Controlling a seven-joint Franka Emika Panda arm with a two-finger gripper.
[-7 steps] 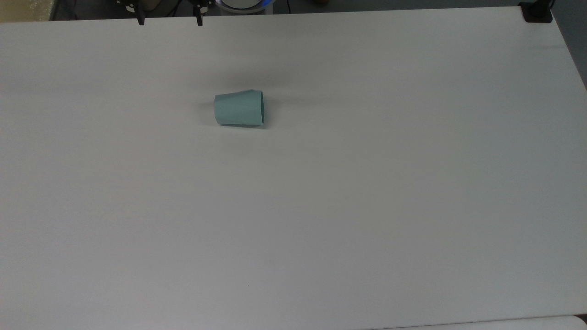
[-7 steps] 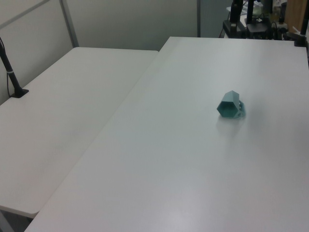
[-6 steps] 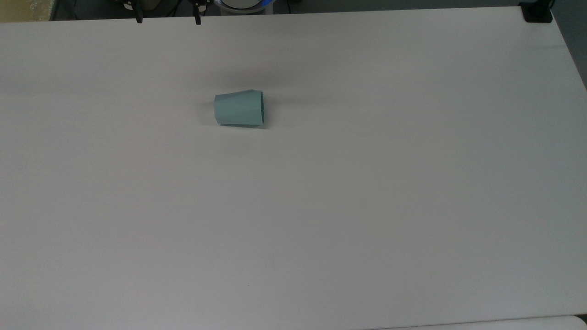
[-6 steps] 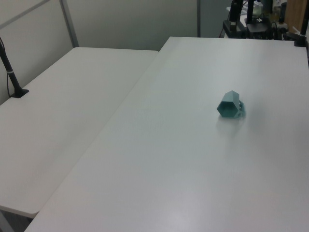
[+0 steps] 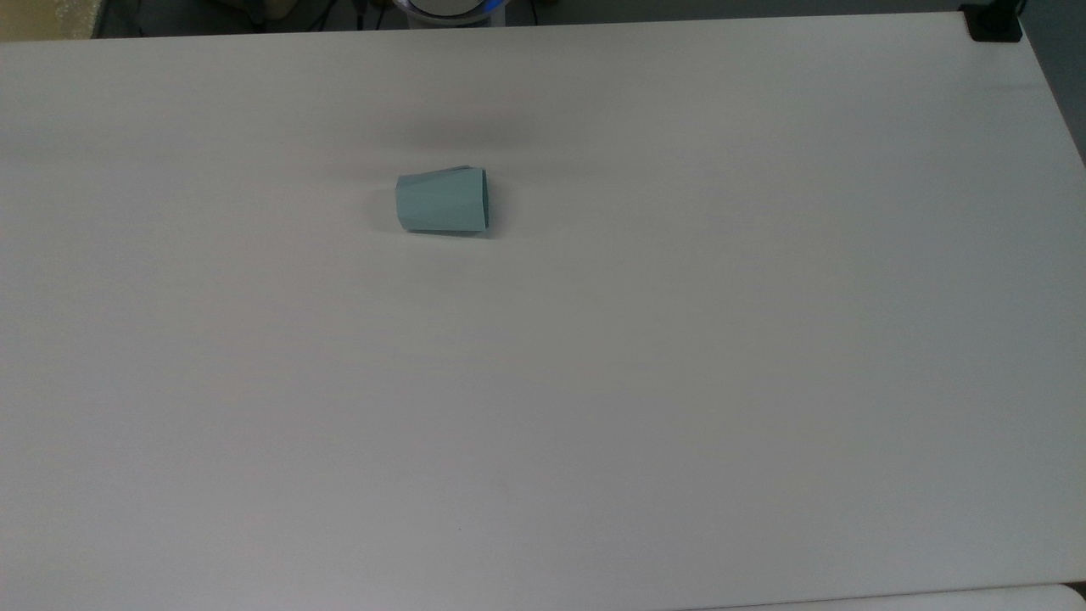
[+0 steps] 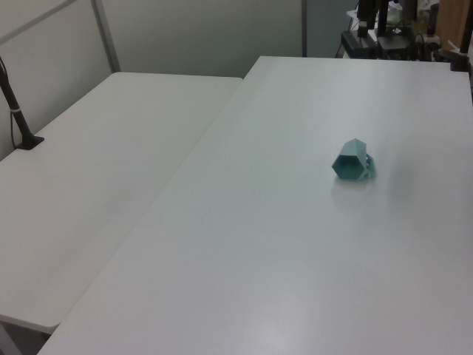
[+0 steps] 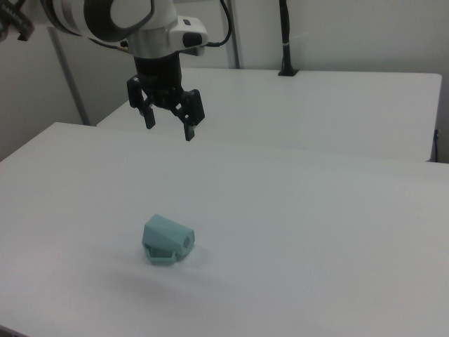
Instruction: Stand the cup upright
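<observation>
One cup (image 5: 442,200) is all I have to work with, and it lies on its side on the white table (image 5: 679,382), a little toward the top view's upper left, its wide rim facing the top view's right and its narrower base the top view's left; in the right view (image 7: 167,241) the angular handle sits low against the tabletop. Behind it, one gripper (image 7: 168,121) hangs high above the table with its fingers spread wide and nothing between them. Half a second ago the fingertips poked in at the top view's upper edge; now they have slipped out of that edge, while the cup has not budged. I judge the approach is only beginning, so the cup remains to be grasped and stood up.
</observation>
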